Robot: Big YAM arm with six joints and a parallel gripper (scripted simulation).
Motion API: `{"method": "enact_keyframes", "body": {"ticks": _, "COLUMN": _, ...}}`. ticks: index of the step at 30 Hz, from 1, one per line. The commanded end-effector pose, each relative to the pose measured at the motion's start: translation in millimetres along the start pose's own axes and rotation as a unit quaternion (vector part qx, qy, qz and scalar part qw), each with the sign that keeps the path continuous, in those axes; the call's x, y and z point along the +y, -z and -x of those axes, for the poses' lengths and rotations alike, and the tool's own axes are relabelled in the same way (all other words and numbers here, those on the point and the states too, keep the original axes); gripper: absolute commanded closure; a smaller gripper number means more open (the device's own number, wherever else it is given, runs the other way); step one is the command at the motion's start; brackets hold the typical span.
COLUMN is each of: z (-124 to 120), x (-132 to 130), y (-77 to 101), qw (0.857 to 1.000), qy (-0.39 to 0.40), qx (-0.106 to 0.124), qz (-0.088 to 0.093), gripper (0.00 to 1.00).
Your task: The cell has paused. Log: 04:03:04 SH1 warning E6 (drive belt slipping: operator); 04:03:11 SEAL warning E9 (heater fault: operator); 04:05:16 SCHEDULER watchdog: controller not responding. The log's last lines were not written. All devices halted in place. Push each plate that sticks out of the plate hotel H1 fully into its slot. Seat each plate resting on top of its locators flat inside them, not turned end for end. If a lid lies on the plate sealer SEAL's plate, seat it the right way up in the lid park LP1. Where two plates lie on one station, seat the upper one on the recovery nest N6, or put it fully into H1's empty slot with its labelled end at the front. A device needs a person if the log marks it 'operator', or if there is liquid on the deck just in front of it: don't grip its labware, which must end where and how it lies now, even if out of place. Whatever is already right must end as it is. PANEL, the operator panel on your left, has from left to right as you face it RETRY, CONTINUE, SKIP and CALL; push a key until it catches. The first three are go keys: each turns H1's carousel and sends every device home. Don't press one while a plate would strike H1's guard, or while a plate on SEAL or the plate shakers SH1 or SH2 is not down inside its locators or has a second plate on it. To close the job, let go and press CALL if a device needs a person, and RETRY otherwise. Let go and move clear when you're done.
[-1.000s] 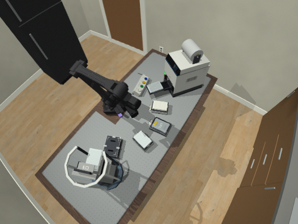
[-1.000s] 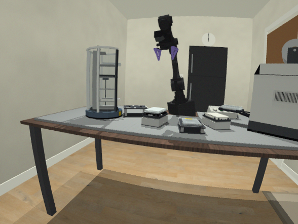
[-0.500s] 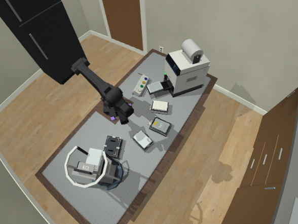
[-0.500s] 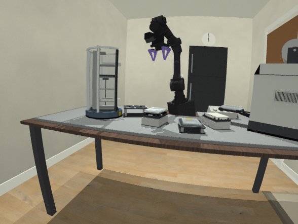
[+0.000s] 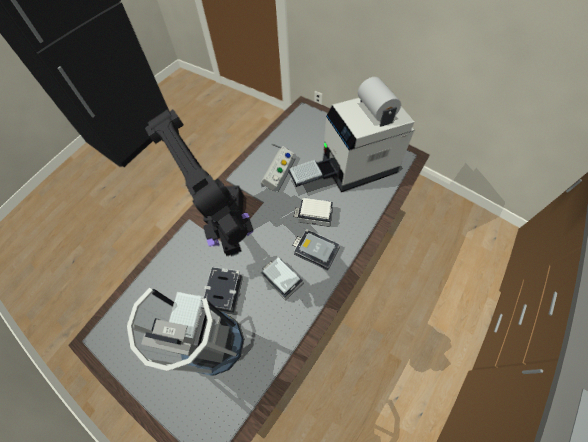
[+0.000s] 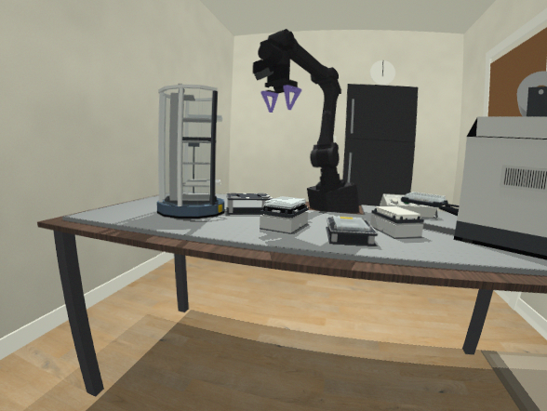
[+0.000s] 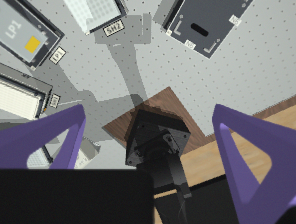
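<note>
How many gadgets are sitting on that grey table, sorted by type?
Tall round plate tower: 1
Big white machine with a paper roll: 1
Button panel: 1
Low plate stations: 4
Robot arm, its pincer open and empty: 1
Total: 8

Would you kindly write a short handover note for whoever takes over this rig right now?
Gripper: open, empty, high above the deck, near the arm's base.
Plate hotel H1: a plate seems to stick out at the top.
SH2, LP1 and SH1 stand in a row; the sealer's tray carries a plate. The dark nest by H1 is bare.
Done: nothing visibly.
Left: likely H1's plate; leave SH1 and the sealer alone; press CALL on the panel.
</note>
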State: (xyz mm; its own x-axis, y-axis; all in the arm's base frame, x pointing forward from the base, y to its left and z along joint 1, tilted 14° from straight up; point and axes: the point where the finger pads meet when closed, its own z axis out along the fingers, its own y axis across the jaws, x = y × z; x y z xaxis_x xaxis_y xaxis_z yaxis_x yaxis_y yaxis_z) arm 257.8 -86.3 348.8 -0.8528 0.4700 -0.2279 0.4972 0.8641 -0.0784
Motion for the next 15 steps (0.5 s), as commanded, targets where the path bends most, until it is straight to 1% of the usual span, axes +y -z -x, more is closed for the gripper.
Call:
{"method": "enact_keyframes", "body": {"ticks": 1, "z": 23, "x": -10, "y": 19.7, "qw": 0.999, "qy": 0.012, "qx": -0.030, "qz": 0.008, "gripper": 0.00}}
{"method": "enact_keyframes", "body": {"ticks": 3, "z": 25, "x": -16, "y": 19.7, "qw": 0.999, "qy": 0.012, "qx": -0.030, "qz": 0.007, "gripper": 0.00}}
{"method": "enact_keyframes", "body": {"ticks": 8, "z": 23, "x": -35, "y": 26.3, "qw": 0.996, "qy": -0.083, "qx": -0.040, "qz": 0.010, "gripper": 0.00}}
{"method": "enact_keyframes", "body": {"ticks": 10, "z": 23, "x": -35, "y": 26.3, "qw": 0.996, "qy": -0.083, "qx": -0.040, "qz": 0.010, "gripper": 0.00}}
{"method": "enact_keyframes", "body": {"ticks": 11, "z": 20, "x": -38, "y": 22.9, "qw": 0.995, "qy": -0.098, "qx": -0.034, "qz": 0.009, "gripper": 0.00}}
{"method": "enact_keyframes", "body": {"ticks": 12, "z": 22, "x": -42, "y": 26.1, "qw": 0.993, "qy": -0.115, "qx": -0.038, "qz": 0.010, "gripper": 0.00}}
{"method": "enact_keyframes", "body": {"ticks": 14, "z": 24, "x": -49, "y": 26.7, "qw": 0.989, "qy": -0.145, "qx": -0.040, "qz": 0.010, "gripper": 0.00}}
{"method": "enact_keyframes", "body": {"ticks": 15, "z": 25, "x": -52, "y": 26.3, "qw": 0.989, "qy": -0.145, "qx": -0.040, "qz": 0.010, "gripper": 0.00}}
